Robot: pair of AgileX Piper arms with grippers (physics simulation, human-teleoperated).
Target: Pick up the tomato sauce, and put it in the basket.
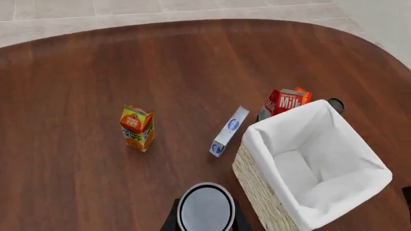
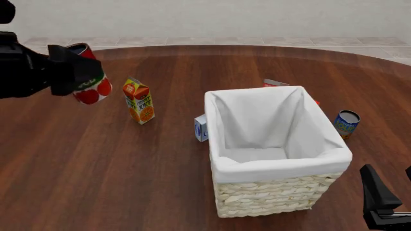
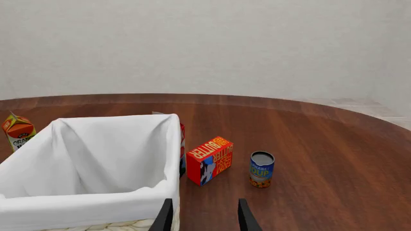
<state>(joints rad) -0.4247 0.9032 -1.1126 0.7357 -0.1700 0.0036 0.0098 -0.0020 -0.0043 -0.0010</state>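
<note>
Tomato sauce (image 2: pixel 90 84) clamped in left gripper (image 2: pixel 78 72), airborne left of basket (image 2: pixel 280 174), right gripper (image 3: pixel 204 214) parted.

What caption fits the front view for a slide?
Left gripper holds the tomato sauce aloft, left of the basket.

Right end effector (image 3: pixel 204 216) at bottom edge, two dark fingertips (image 3: pixel 165 216) apart with bare wood showing in the gap, nothing between them. Basket (image 3: pixel 96 204) fills lower left, white cloth lining folded over rim, wicker just visible at bottom; inside looks empty as far as visible. Orange juice carton (image 3: pixel 18 131) peeks behind basket's far left corner. Red butter box (image 3: pixel 210 160) tilted, standing just beside the basket's right side, with another red carton edge (image 3: pixel 182 139) partly hidden behind the rim. Blue-and-yellow can (image 3: pixel 261 169) upright, near the butter box, not touching. Dark round wooden counter (image 3: pixel 321 144), pale wall behind.
</note>
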